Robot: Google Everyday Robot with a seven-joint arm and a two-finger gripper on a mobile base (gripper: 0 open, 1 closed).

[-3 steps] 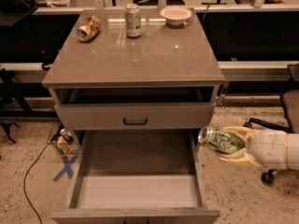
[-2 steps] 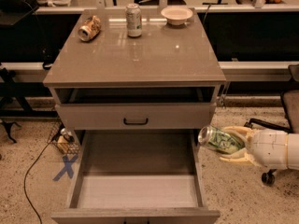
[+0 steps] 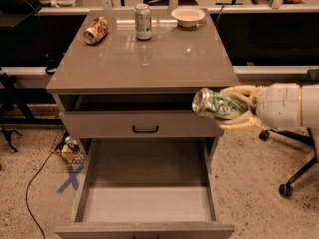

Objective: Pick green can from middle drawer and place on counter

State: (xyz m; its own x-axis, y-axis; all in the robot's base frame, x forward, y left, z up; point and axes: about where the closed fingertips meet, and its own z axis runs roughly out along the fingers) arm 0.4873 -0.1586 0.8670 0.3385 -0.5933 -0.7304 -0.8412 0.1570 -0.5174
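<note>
The green can lies on its side in my gripper, silver end pointing left. The gripper comes in from the right with its pale fingers shut above and below the can. It holds the can in the air at the right front corner of the cabinet, just below the edge of the counter and above the right wall of the middle drawer. The drawer is pulled fully out and its pale floor is bare.
On the counter's far side stand a taller silver-white can, a dented orange-tan can on its side and a white bowl. The upper drawer with a black handle is shut. An office chair base stands at the right.
The gripper has risen with the green can, from beside the open drawer's right wall to just under the counter's edge, and has moved a little left.
</note>
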